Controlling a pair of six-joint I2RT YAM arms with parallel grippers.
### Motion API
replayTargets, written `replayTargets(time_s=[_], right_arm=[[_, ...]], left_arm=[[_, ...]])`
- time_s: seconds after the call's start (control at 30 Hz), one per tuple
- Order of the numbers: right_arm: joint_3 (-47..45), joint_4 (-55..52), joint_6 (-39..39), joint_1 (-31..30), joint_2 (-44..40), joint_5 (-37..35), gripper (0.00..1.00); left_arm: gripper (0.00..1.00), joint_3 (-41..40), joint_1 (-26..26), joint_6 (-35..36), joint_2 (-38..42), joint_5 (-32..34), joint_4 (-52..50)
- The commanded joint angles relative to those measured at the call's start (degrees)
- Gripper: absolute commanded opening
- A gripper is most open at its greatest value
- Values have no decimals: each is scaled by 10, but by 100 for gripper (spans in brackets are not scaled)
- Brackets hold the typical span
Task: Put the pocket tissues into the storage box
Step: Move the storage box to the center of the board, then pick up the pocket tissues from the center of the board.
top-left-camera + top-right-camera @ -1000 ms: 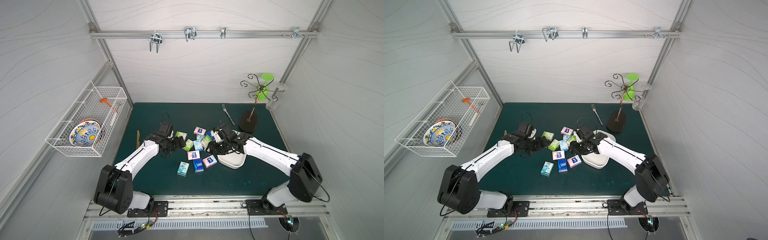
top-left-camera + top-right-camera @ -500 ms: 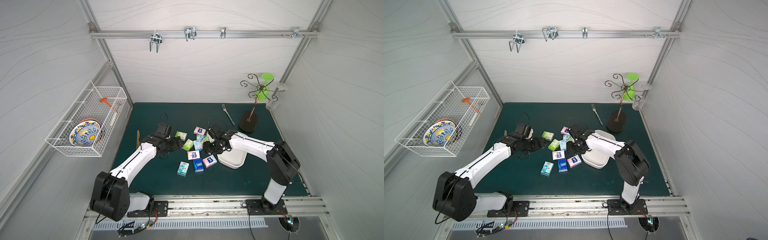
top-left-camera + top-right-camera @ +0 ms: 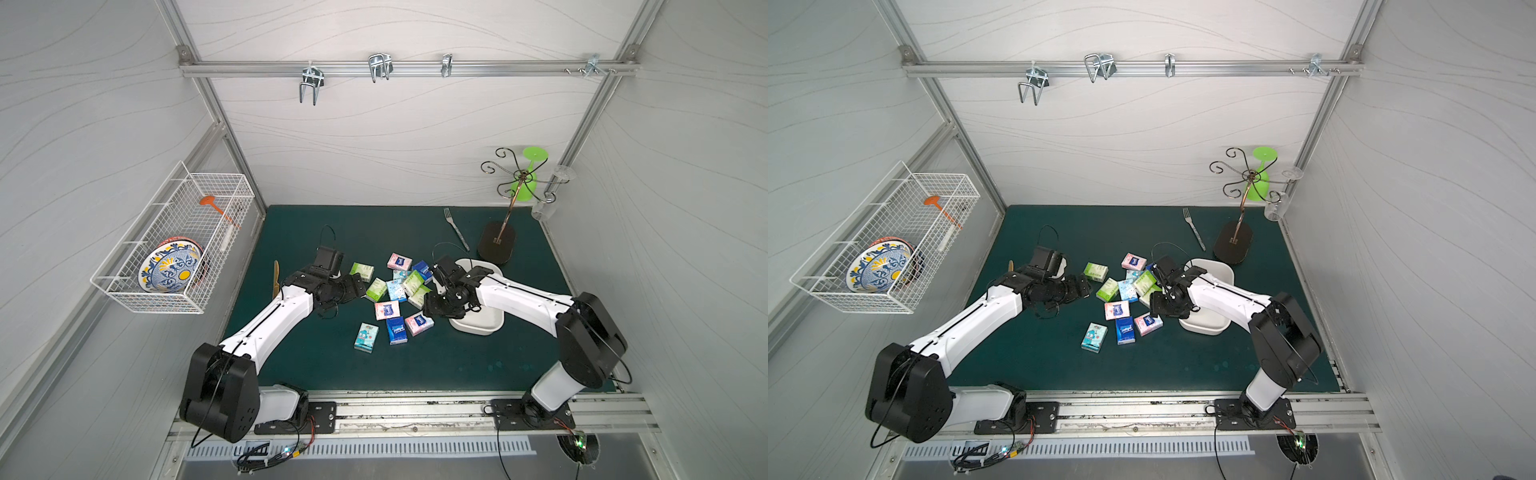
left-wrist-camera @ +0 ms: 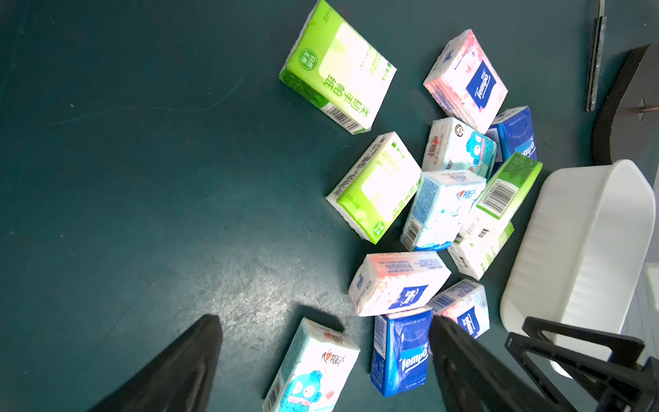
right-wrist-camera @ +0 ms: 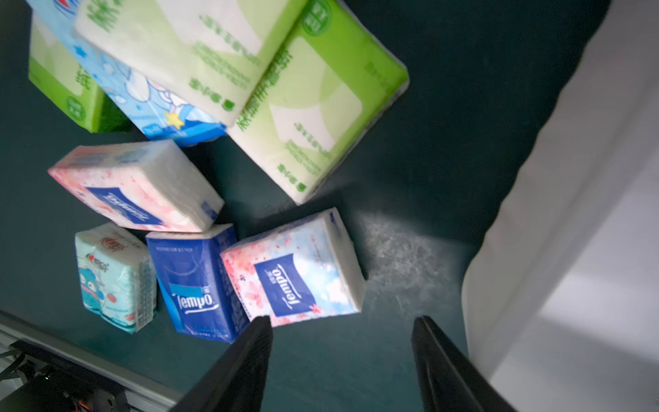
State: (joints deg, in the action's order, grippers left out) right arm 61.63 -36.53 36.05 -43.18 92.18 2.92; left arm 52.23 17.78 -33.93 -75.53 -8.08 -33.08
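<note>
Right gripper [image 5: 342, 323] jaws now wider, empty, pink pocket tissues [image 5: 296, 271] just ahead, storage box [image 5: 570, 185] beside

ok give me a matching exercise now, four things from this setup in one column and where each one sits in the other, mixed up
Things
1. silver metal fork
2. blue and yellow painted ceramic plate
3. shallow white plastic storage box
4. lime green plastic stemmed glass

Places
A. hanging from the curly wire stand
B. next to the pile of pocket tissues
C. lying flat on the dark green mat, near the back wall
D. standing on edge in the white wire basket

Pairs: 1-C, 2-D, 3-B, 4-A
</note>
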Motion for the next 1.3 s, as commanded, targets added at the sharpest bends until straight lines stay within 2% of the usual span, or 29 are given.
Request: replayTargets(time_s=[0.0, 0.27, 0.43, 0.67, 0.73, 1.03, 1.27], right_arm=[[-3, -38, -10, 0, -17, 8, 69], [41, -42, -2, -67, 24, 96, 74], [6, 7, 125, -62, 29, 160, 85], [-43, 83, 376, -58, 33, 141, 86], [-44, 93, 418, -57, 42, 134, 85], [24, 23, 496, -55, 72, 27, 84], [53, 16, 521, -52, 121, 34, 82]], left_arm=[[95, -1, 2, 11, 2, 8, 9], [95, 2, 2, 8, 7, 10, 7], [96, 0, 2, 11, 16, 17, 3], [96, -3, 2, 11, 28, 24, 3], [96, -4, 2, 14, 33, 28, 1], [96, -5, 2, 27, 49, 46, -9], [96, -5, 2, 26, 52, 46, -7]])
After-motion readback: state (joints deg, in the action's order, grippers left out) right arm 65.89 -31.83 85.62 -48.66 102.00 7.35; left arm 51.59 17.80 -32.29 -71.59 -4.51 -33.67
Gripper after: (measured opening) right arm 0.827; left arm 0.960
